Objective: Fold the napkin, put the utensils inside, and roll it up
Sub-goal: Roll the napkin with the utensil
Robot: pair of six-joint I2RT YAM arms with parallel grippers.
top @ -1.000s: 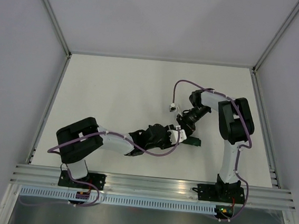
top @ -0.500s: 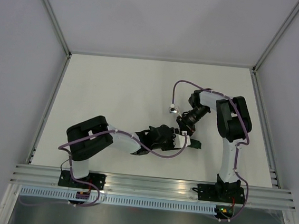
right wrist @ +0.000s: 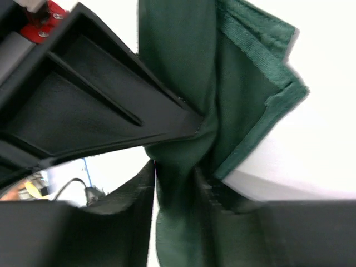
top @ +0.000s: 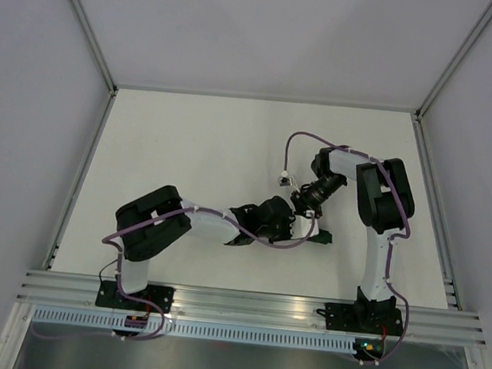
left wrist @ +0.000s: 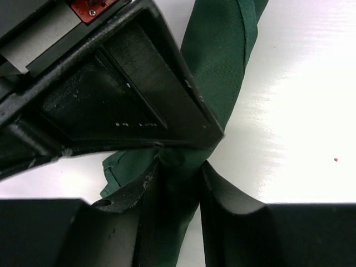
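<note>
Left gripper: the left gripper (left wrist: 179, 173) is clamped on the napkin (left wrist: 219, 53). Its two fingers sit close on either side of a twisted band of cloth that fills the gap between them.
Right gripper: the right gripper (right wrist: 175, 176) is nipped onto the same cloth, with green fabric squeezed between its fingers and running on past them.
Where they meet: each wrist view shows the other gripper's black finger slanting across just above its own. From overhead the two grippers are packed together, the right one just beyond the left.
Napkin, shape: dark green and bunched into a narrow, creased bundle rather than lying flat. A stitched hem and a folded corner show in the right wrist view.
Napkin, place: it lies on the white table (top: 189, 144), right of centre and in the near half. From above, only a small green end sticks out to the right of the grippers.
Left arm: the left arm (top: 198, 225) stretches low from its near-left base across to the right.
Right arm: the right arm (top: 382, 198) rises from its near-right base, and its wrist bends back to the left.
</note>
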